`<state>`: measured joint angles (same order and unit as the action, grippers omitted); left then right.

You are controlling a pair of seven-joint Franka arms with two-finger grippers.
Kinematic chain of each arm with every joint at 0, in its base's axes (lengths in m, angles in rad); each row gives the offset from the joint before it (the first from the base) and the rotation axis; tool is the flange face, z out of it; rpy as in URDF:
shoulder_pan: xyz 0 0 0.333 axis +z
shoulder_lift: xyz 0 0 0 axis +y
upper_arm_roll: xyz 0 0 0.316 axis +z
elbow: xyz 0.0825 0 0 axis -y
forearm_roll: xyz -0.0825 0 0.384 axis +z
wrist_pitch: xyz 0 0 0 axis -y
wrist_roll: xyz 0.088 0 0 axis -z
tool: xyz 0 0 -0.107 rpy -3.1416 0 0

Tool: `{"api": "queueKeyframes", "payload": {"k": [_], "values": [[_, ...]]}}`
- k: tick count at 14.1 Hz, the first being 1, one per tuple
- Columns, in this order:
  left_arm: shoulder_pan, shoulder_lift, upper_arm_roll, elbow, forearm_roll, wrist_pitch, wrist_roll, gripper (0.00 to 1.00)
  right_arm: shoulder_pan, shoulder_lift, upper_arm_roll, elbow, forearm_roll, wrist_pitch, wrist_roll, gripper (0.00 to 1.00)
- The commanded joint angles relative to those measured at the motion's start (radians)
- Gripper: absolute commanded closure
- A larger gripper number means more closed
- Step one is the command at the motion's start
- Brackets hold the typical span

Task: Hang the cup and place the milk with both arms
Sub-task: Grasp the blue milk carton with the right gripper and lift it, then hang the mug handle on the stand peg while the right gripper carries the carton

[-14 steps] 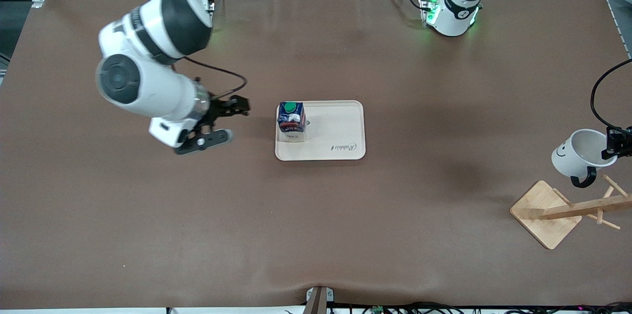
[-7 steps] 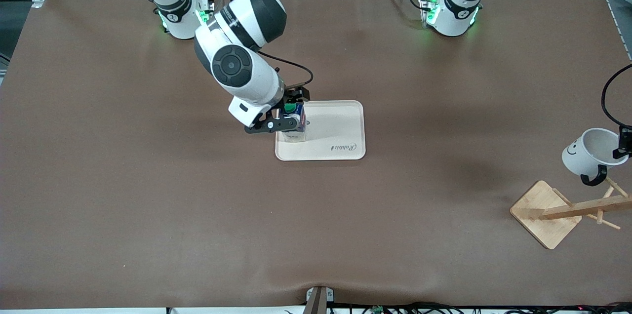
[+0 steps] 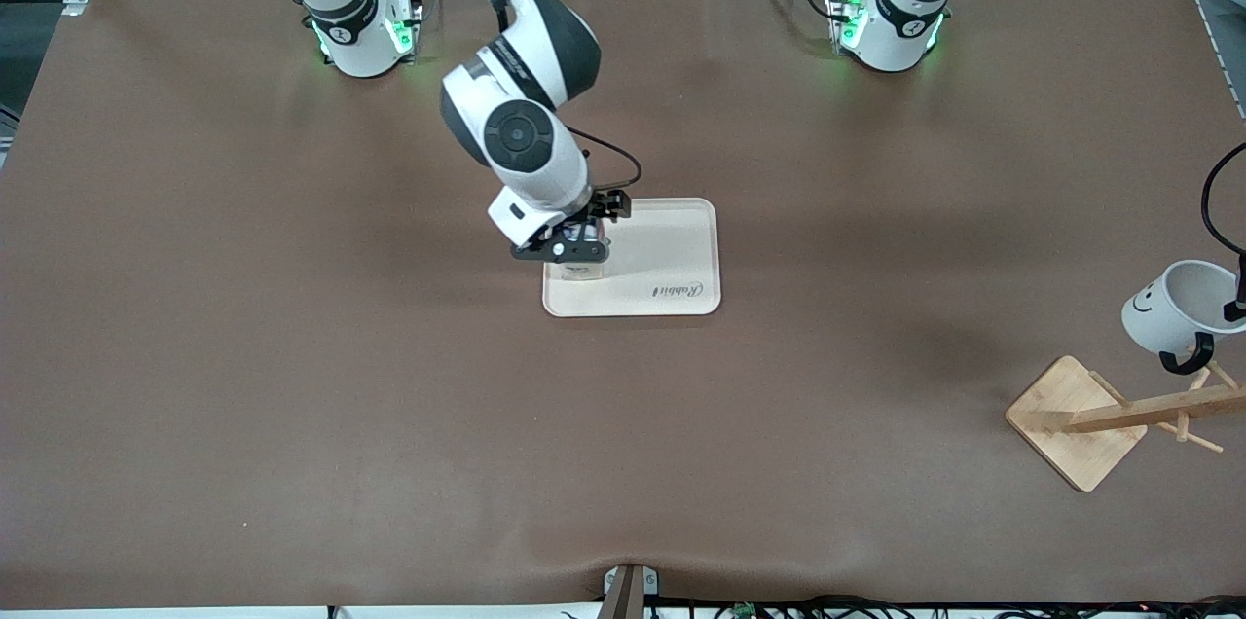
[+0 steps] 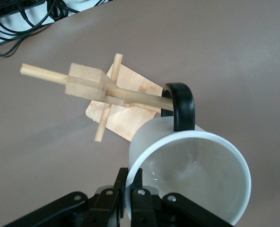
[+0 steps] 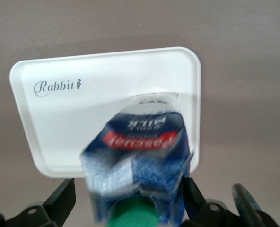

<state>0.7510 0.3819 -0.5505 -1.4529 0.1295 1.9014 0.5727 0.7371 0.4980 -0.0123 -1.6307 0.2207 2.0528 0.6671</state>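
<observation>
front view: the right gripper [image 3: 574, 244] is around the milk [image 3: 580, 266] on the white tray [image 3: 672, 254]. the cup [image 3: 1173, 312] hangs tipped over the wooden rack [image 3: 1110, 417].

left wrist view: the left gripper [image 4: 130, 191] pinches the cup's [image 4: 192, 175] rim, so its handle [image 4: 180, 106] can slip onto the peg [image 4: 140, 99].

right wrist view: fingers [image 5: 59, 201] sit on both sides of the milk [image 5: 140, 175]; they don't squeeze it yet.

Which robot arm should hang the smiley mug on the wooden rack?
The left arm. Its left gripper already pinches the mug by its rim, with the black handle right at a peg of the wooden mug rack. The right gripper is busy at the milk carton on the tray.
</observation>
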Motion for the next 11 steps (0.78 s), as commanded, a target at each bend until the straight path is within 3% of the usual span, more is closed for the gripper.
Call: {"api": "queueKeyframes", "payload": {"k": [1,2,4,6,7,8,11], "values": [[0.008,0.037,-0.008,0.055,-0.014,-0.005,0.027,1.00,0.007,-0.016,-0.015,-0.084,-0.023,0.078,0.025,0.91],[0.008,0.041,-0.008,0.058,-0.014,-0.005,0.027,1.00,-0.017,-0.025,-0.014,-0.066,-0.008,0.035,0.060,1.00],[0.008,0.042,-0.008,0.060,-0.014,-0.004,0.023,1.00,-0.034,-0.027,-0.012,-0.026,-0.014,-0.019,0.071,1.00],[0.004,0.040,-0.009,0.058,-0.019,-0.005,0.000,0.54,-0.062,-0.029,-0.012,0.044,-0.006,-0.090,0.068,1.00],[0.002,0.037,-0.012,0.058,-0.016,-0.005,-0.025,0.24,-0.097,-0.024,-0.009,0.105,-0.003,-0.168,0.066,1.00],[0.001,0.031,-0.017,0.057,-0.016,-0.005,-0.045,0.00,-0.120,-0.019,-0.008,0.159,0.015,-0.230,0.063,1.00],[-0.002,0.005,-0.057,0.046,-0.022,-0.040,-0.131,0.00,-0.182,-0.024,-0.009,0.193,0.086,-0.282,-0.018,1.00]]}}
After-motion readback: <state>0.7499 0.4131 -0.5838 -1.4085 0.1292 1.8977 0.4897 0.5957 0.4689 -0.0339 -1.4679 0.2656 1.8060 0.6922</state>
